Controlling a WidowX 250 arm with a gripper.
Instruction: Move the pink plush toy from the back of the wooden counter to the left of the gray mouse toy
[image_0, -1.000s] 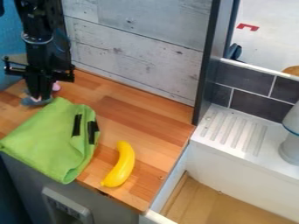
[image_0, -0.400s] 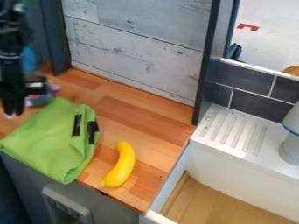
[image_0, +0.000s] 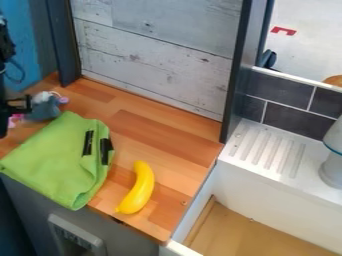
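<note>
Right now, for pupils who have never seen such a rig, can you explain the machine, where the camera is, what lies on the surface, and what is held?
The black machine at the left edge is a robot arm; its gripper works like a simple hand. A fixed camera looks down at a slant. On the wooden counter lie a green cloth with two black strips, a yellow banana to its right, and a small grey-and-pink object behind it, near the gripper. Whether anything is held cannot be told.
</note>
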